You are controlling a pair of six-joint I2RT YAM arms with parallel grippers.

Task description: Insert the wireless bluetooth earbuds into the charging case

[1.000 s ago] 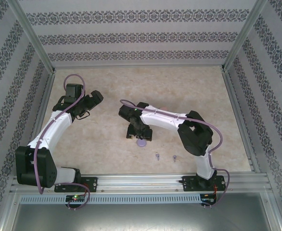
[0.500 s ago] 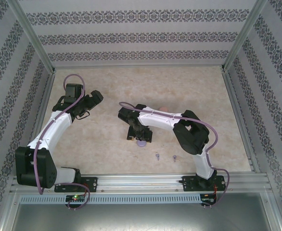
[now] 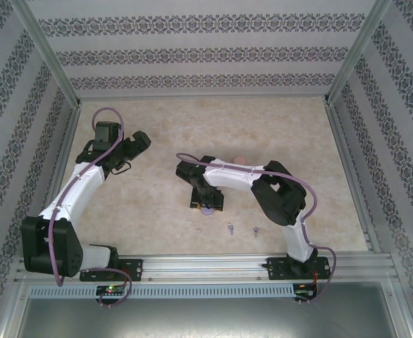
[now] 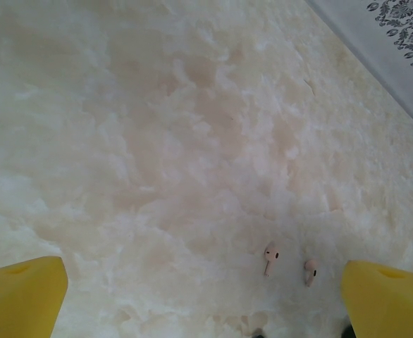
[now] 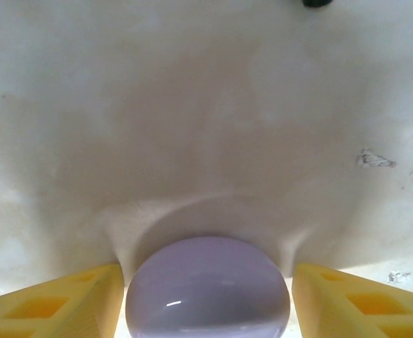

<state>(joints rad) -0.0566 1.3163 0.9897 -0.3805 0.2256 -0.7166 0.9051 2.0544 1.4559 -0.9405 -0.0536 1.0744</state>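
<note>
Where right jaws flank light purple case point(image 5: 208, 289) on tabletop point(image 5: 206, 105), grip cannot be told; left jaws spread wide over pale pink earbud point(image 4: 270, 258) and twin point(image 4: 310, 271).

Left arm point(image 3: 79, 184) bent, jaws wide apart; right arm point(image 3: 235, 176) low, jaws narrower but apart.

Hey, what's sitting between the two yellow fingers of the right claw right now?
A round, light purple charging case sits between the right claw's yellow fingers, one finger close on each side. The right wrist view shows it.
</note>
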